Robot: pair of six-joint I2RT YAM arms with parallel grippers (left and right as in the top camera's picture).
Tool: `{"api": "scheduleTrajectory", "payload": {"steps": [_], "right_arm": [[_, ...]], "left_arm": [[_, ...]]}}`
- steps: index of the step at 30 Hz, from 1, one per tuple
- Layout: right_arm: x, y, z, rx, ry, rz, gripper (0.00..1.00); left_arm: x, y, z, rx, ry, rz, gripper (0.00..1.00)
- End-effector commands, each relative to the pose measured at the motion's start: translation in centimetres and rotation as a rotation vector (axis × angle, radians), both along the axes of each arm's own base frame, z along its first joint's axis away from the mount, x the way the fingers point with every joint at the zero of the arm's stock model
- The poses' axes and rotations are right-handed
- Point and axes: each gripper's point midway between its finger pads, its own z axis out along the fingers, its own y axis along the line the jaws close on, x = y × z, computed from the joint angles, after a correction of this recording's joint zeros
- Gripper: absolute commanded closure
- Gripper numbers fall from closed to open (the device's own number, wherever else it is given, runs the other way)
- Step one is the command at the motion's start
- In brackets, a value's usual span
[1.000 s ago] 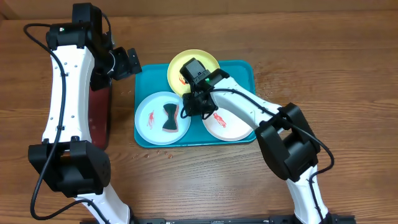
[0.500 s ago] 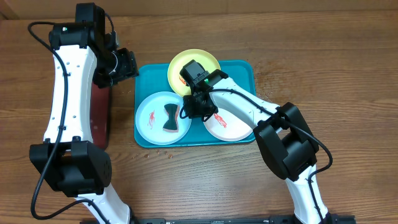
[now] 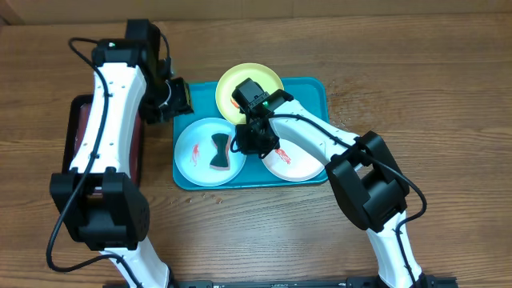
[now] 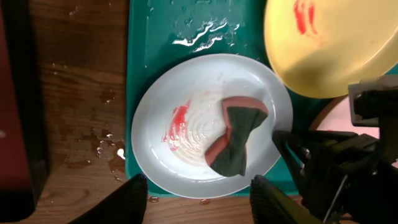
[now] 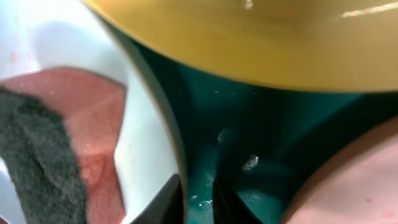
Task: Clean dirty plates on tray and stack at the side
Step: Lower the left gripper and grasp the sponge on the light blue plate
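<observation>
Left gripper (image 4: 200, 203): fingers spread wide with nothing between them, held high by the turquoise tray's far-left corner.
Right gripper (image 5: 199, 200): fingertips drawn close, only a narrow slit left between them, set at the light blue plate's rim on the side towards the white plate; whether they pinch that rim cannot be told.
Tray (image 3: 314, 94): turquoise, on the wooden table (image 3: 416, 64) between the two arms, its floor wet.
Light blue plate (image 4: 186, 169): in the tray's near-left part, flat, with a red smear left of its middle.
Sponge (image 4: 233, 140): lying on the light blue plate, dark green scrub face over a reddish body, pinched in at the waist like a bow tie.
Yellow-green plate (image 3: 268, 78): at the tray's far edge, reaching out past the rim, red smear on it.
White plate (image 3: 302, 166): near-right part of the tray, red smear showing, partly under the right arm.
Dark red tray (image 3: 136, 160): left of the turquoise tray, under the left arm.
Water drops (image 4: 106, 149): on the table between the two trays.
</observation>
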Motion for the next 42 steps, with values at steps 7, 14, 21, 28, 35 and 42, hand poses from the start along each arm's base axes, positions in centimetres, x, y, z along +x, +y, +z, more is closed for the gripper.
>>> {"api": "scheduleTrajectory", "payload": {"steps": [7,14,21,28,35,42], "right_arm": [[0.0,0.2,-2.0,-0.022,0.020,-0.007,0.91],[0.4,0.5,-1.9,-0.008,0.004,-0.007,0.91],[0.2,0.7,-1.8,0.005,0.016,-0.004,0.91],[0.2,0.8,-1.8,0.009,0.016,-0.003,0.94],[0.2,0.8,-1.8,0.009,0.017,-0.003,0.94],[0.1,0.7,-1.8,0.006,0.020,-0.003,0.95]], "left_arm": [[-0.5,-1.3,-1.3,-0.011,0.028,-0.049,0.75],[-1.4,-4.8,-4.3,-0.137,0.036,-0.156,0.74],[-2.9,-6.6,-9.0,-0.159,0.061,-0.152,0.80],[-3.6,-7.8,-11.0,-0.162,0.053,-0.181,0.74],[-3.9,-8.3,-11.8,-0.088,0.049,-0.197,0.68],[-4.2,-8.2,-12.1,-0.061,0.056,-0.197,0.65]]}}
